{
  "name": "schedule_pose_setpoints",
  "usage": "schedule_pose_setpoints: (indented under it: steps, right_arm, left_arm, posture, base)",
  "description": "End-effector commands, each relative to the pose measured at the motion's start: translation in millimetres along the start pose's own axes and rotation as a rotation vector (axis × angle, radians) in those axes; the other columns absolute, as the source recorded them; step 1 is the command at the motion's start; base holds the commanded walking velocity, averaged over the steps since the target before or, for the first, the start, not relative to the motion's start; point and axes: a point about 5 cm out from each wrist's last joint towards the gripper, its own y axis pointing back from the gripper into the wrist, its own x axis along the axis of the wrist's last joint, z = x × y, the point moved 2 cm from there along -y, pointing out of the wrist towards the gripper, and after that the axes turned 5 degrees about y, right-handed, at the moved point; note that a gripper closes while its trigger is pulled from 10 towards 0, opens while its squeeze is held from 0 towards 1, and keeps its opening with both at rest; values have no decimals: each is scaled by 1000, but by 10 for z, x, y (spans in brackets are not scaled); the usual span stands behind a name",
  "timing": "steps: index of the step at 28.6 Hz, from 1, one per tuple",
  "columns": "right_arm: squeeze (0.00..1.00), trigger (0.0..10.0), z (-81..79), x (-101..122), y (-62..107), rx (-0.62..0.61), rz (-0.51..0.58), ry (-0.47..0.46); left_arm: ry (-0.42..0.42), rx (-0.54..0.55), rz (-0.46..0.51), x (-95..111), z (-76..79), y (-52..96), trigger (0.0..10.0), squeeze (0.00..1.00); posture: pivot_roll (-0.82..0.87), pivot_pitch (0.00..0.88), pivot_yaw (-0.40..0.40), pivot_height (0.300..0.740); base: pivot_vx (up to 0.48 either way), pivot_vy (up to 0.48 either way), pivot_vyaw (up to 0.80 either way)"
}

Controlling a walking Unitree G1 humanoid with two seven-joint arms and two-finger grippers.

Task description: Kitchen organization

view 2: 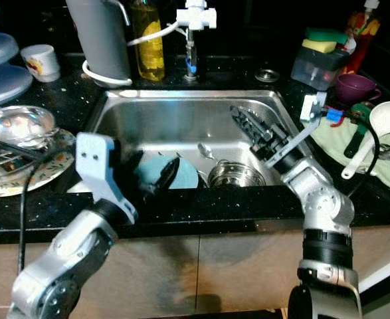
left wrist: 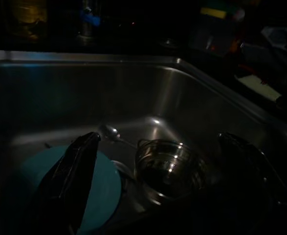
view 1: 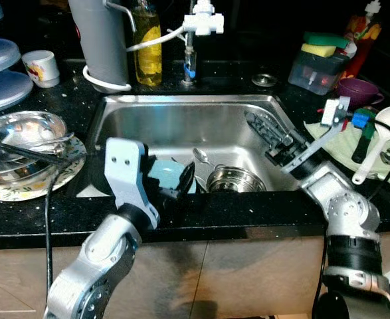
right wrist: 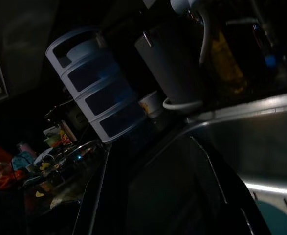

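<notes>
Left gripper (view 1: pixel 181 183) is held over the sink's (view 1: pixel 181 119) front edge, its black fingers gaping apart above a blue plate (view 2: pixel 178 174) lying at the front of the basin. Just beside the plate a steel bowl (view 1: pixel 234 179) is seen. Right gripper (view 1: pixel 264 129) is poised at the sink's right wall; its finger spread cannot be told.

A yellow bottle of dish soap (view 1: pixel 147 43) stands behind the sink beside a grey jug (view 1: pixel 101 41) on the black speckled desk (view 1: pixel 68 100). A white faucet fitting (view 1: pixel 203 21) hangs above. To the right, a clear box (view 1: pixel 312 70) holds yellow and green sponges (view 1: pixel 322 44), near a purple cup (view 1: pixel 356 89). A small printed mug (view 1: pixel 41 68) sits at far left.
</notes>
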Motion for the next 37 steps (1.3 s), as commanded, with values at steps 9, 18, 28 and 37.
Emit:
schedule_pose_setpoints:
  steps: [9, 18, 28, 37]
  right_arm:
    - [0, 10000, 207, -161, 291, -226, -104, 130]
    - [0, 10000, 255, -282, 471, -331, -169, 238]
    - [0, 10000, -1, -723, 663, -151, -385, 295]
    - [0, 10000, 115, -948, 714, -269, -500, 480]
  left_arm:
    - [-33, 24, -91, -255, -117, 60, 10000, 0]
    - [-40, 21, -133, -360, -185, 130, 10000, 0]
    - [-35, 59, -217, -558, -331, 267, 10000, 0]
    - [169, 207, -214, -817, -503, 443, 10000, 0]
  posture:
    - [46, 0, 5, 740]
    - [38, 0, 11, 740]
    - [33, 0, 22, 740]
    - [24, 0, 23, 740]
  base:
    - [-374, 0, 0]
    - [-360, 0, 0]
    - [-92, 0, 0]
    - [0, 0, 0]
